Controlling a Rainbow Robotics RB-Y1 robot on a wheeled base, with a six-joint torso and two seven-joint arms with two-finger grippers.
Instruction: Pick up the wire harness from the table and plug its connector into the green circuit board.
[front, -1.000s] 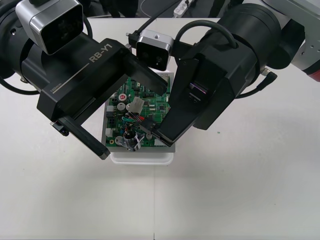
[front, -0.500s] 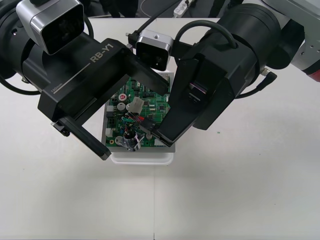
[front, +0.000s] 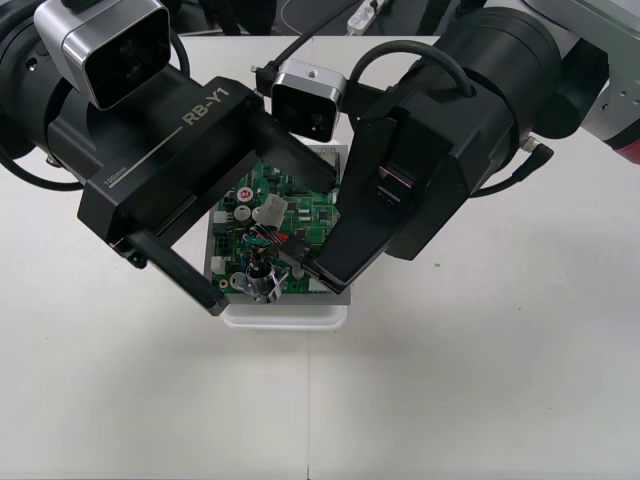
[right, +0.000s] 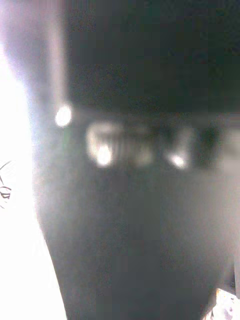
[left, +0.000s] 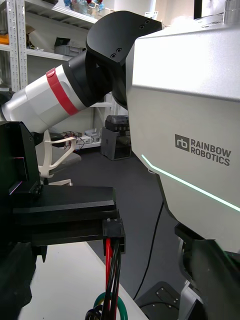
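**Harness (front: 268, 255) plug (left: 114, 236) poised over board (front: 262, 180)**

Left gripper (front: 270, 240), spread wide, has just begun closing by the board's 7 o'clock corner. Right gripper (front: 298, 258) pinches the plug near board centre, socket (front: 262, 284) dangling at 6 o'clock. Handover looks close!

We'd call both shells matt black plastic: the left gripper (front: 272, 245) and the right gripper (front: 301, 259). The socket (front: 262, 285) looks like shiny bare metal, the wires (left: 110, 272) glossy plastic-coated, the plug (left: 114, 234) dull black plastic. The circuit board (front: 300, 205) is glossy green, its base (front: 285, 316) smooth white plastic, the table (front: 470, 380) matt.
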